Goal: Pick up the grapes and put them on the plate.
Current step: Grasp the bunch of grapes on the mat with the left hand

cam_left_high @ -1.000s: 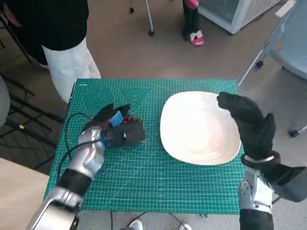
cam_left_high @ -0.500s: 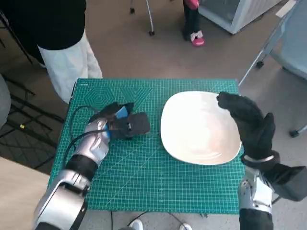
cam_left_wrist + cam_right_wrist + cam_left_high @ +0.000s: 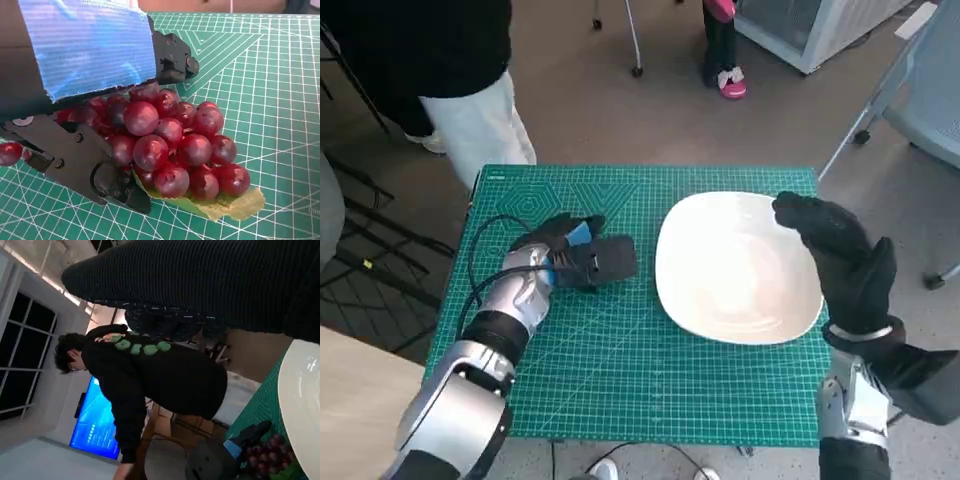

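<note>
The left hand (image 3: 582, 256) holds the grapes (image 3: 170, 147), mostly hidden from above; the right hand (image 3: 840, 255), probably empty, hovers over the plate (image 3: 730, 270).

Blue-taped black left hand (image 3: 582, 255), black-gloved right hand (image 3: 840, 255), pale forearms.

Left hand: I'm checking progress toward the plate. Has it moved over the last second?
Yes. The left hand, holding the grapes, has shifted slightly right, toward the plate, narrowing the gap in the head view.

A lab: cutting mat (image 3: 650, 390), wall screen (image 3: 92, 427).
</note>
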You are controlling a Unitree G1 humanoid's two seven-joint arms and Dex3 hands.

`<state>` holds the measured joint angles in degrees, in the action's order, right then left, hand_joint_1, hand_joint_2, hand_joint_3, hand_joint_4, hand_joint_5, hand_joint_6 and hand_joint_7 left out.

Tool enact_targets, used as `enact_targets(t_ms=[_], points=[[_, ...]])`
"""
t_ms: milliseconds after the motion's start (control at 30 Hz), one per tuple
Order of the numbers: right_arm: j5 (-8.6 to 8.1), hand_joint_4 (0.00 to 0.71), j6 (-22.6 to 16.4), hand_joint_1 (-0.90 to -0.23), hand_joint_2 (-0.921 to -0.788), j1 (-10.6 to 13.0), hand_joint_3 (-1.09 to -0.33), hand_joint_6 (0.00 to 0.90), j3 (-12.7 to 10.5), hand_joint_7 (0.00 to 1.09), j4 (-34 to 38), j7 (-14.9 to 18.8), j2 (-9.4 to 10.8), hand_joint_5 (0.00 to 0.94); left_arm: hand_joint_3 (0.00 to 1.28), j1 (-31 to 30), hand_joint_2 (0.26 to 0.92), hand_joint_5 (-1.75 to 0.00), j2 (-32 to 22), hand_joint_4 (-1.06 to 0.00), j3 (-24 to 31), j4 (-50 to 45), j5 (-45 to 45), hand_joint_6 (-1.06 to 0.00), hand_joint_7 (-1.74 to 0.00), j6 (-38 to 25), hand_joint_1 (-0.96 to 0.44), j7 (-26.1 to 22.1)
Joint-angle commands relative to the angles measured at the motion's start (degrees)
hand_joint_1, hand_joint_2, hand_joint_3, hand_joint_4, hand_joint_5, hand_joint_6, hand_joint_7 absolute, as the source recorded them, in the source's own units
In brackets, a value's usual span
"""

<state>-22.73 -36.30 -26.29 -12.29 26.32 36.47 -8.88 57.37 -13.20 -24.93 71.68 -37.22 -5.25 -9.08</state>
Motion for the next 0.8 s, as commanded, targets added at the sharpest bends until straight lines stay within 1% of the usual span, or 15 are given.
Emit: enact_targets(t_ms=[33, 233, 400, 500, 567, 600, 633, 733, 767, 800], points=[[0.22, 0.350, 1.07, -0.619, -0.921, 1.37, -0.803, 0.136, 0.08, 0.11, -0.23, -0.81, -0.08, 0.005, 0.00, -3.51, 0.718, -0.01, 2.10, -0.05, -2.03, 3.26, -0.58, -0.28, -0.02, -0.27, -0.28, -0.94], [0.37, 0.352, 1.43, -0.619, -0.921, 1.60, -0.804, 0.136, 0.24, 0.12, -0.83, -1.27, -0.02, 0.005, 0.00, -3.69, 0.726, -0.02, 2.29, -0.09, -2.99, 3.73, -0.57, -0.30, -0.02, 0.17, -0.25, -0.52], [0.53, 0.352, 1.69, -0.619, -0.921, 1.86, -0.804, 0.134, 0.30, 0.12, -1.32, -1.58, -0.02, 0.005, 0.01, -3.93, 0.733, -0.02, 2.24, -0.17, -2.94, 3.79, -0.11, -0.34, -0.03, 0.41, -0.20, 0.17], [0.51, 0.351, 1.95, -0.619, -0.921, 2.04, -0.804, 0.133, 0.33, 0.12, -1.66, -1.67, 0.00, 0.005, 0.01, -4.07, 0.739, -0.03, 2.21, -0.27, -2.71, 3.69, 0.21, -0.37, -0.03, 0.44, -0.16, 0.61], [0.53, 0.351, 2.07, -0.619, -0.921, 2.14, -0.804, 0.132, 0.38, 0.13, -1.87, -1.77, 0.03, 0.004, 0.01, -4.13, 0.748, -0.07, 2.25, -0.40, -2.74, 3.64, 0.24, -0.40, -0.02, 0.28, -0.12, 0.88], [0.56, 0.351, 2.14, -0.619, -0.921, 2.20, -0.803, 0.132, 0.41, 0.13, -1.99, -1.84, 0.05, 0.004, 0.01, -4.15, 0.754, -0.14, 2.28, -0.45, -2.86, 3.62, 0.14, -0.42, -0.02, 0.13, -0.11, 1.01], [0.59, 0.351, 2.21, -0.619, -0.921, 2.28, -0.803, 0.131, 0.45, 0.13, -2.15, -1.92, 0.08, 0.004, 0.01, -4.17, 0.764, -0.31, 2.30, -0.48, -3.07, 3.59, -0.04, -0.44, -0.02, -0.06, -0.09, 1.13], [0.65, 0.350, 2.42, -0.619, -0.921, 2.55, -0.801, 0.130, 0.56, 0.13, -2.69, -2.16, 0.16, 0.004, 0.10, -4.18, 0.835, -0.98, 2.39, -0.47, -4.01, 3.48, -0.86, -0.51, -0.02, -0.77, 0.09, 1.43], [0.67, 0.350, 2.45, -0.619, -0.921, 2.63, -0.800, 0.129, 0.59, 0.13, -2.83, -2.22, 0.18, 0.003, 0.14, -4.17, 0.862, -1.13, 2.41, -0.48, -4.41, 3.41, -1.18, -0.54, -0.03, -1.00, 0.18, 1.52], [0.68, 0.350, 2.47, -0.619, -0.921, 2.71, -0.800, 0.129, 0.62, 0.13, -2.95, -2.28, 0.20, 0.003, 0.18, -4.16, 0.879, -1.22, 2.43, -0.47, -4.83, 3.32, -1.52, -0.57, -0.04, -1.22, 0.22, 1.62]])
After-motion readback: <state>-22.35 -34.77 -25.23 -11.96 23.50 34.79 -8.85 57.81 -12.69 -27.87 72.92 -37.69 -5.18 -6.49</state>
